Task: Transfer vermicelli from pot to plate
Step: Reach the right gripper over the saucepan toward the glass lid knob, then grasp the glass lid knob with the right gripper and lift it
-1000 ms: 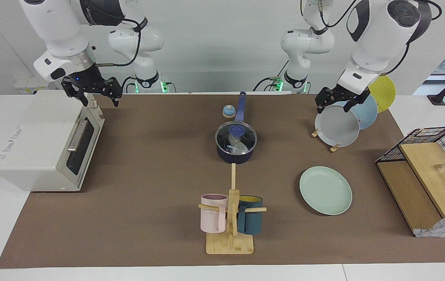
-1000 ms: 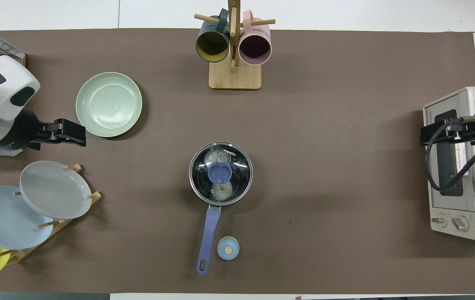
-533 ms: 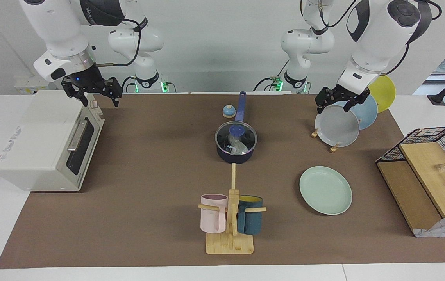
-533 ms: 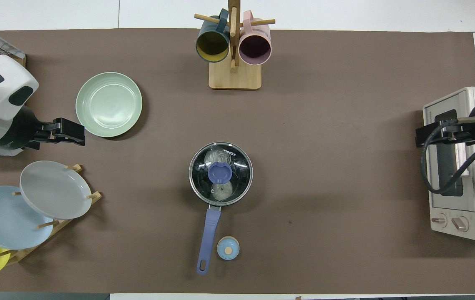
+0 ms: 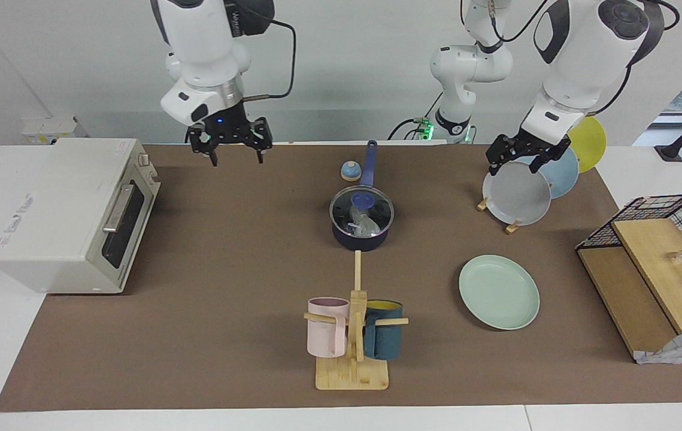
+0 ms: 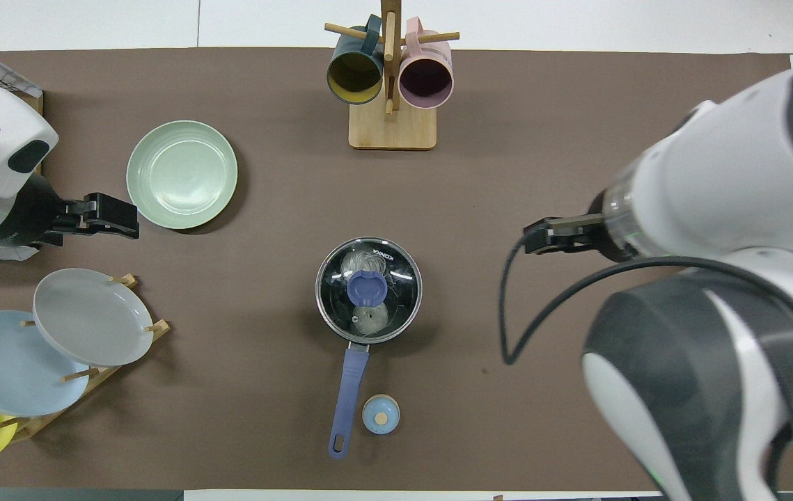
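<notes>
The pot (image 5: 361, 230) is a dark navy saucepan in the middle of the mat, and it also shows in the overhead view (image 6: 332, 292). A glass lid with a blue knob (image 5: 363, 199) (image 6: 367, 287) covers it. Its long blue handle (image 6: 347, 396) points toward the robots. The vermicelli (image 6: 358, 263) (image 5: 366, 225) shows through the lid as two whitish nests. The mint-green plate (image 5: 499, 291) (image 6: 182, 174) lies bare toward the left arm's end. My right gripper (image 5: 236, 157) (image 6: 532, 236) is open and empty, in the air over the mat between the oven and the pot. My left gripper (image 5: 517, 163) (image 6: 118, 219) is open and empty over the plate rack's edge.
A white toaster oven (image 5: 71, 209) stands at the right arm's end. A wooden mug rack (image 5: 352, 335) (image 6: 391, 76) holds a pink and a dark teal mug. A plate rack (image 6: 90, 316) holds grey, light blue and yellow plates. A small blue bell (image 6: 381, 414) sits beside the pot handle. A wire basket (image 5: 670, 215) stands with wooden boards.
My right arm has swung from over the toaster oven toward the middle of the table, nearer the pot. My left gripper has hardly moved.
</notes>
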`<state>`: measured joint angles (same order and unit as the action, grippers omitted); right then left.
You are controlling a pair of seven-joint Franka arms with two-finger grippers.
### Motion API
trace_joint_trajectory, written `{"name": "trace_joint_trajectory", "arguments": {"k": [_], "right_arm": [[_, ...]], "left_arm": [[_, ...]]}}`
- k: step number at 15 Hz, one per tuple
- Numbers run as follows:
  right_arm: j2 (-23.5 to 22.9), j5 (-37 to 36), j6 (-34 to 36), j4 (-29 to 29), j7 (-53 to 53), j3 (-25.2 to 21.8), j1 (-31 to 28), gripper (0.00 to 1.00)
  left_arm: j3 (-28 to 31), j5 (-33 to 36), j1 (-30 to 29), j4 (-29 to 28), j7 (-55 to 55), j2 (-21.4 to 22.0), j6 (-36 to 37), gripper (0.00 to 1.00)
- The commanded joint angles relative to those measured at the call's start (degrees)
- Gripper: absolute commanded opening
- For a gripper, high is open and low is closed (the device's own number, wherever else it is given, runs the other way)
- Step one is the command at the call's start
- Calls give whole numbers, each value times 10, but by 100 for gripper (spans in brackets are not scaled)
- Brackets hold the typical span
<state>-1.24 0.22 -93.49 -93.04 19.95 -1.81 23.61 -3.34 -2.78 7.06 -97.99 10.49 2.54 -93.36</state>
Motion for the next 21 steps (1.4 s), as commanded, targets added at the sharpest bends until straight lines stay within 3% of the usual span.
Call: {"name": "trace_joint_trajectory", "arguments": {"k": [1,4,7,11,19,21], "right_arm": [[-95,26,-7,84,78,-2,45,100],[-143,32,-94,82,149,-2,108,100],[-147,30,-138,38,196,-2,144,100],[-186,29,-181,34,230,-2,187,100],[-199,24,-209,0,240,-2,198,100],[-196,24,-211,-9,240,-2,198,94]], "left_arm": [[-5,-4,-13,0,1,4,-9,100],[-4,-3,-14,0,1,4,-13,100],[-5,-3,-23,-1,1,4,-14,100],[-4,-3,-27,-1,1,4,-14,100],[-4,-3,-27,-1,3,4,-13,100],[-5,-3,-27,-1,3,4,-13,100]]}}
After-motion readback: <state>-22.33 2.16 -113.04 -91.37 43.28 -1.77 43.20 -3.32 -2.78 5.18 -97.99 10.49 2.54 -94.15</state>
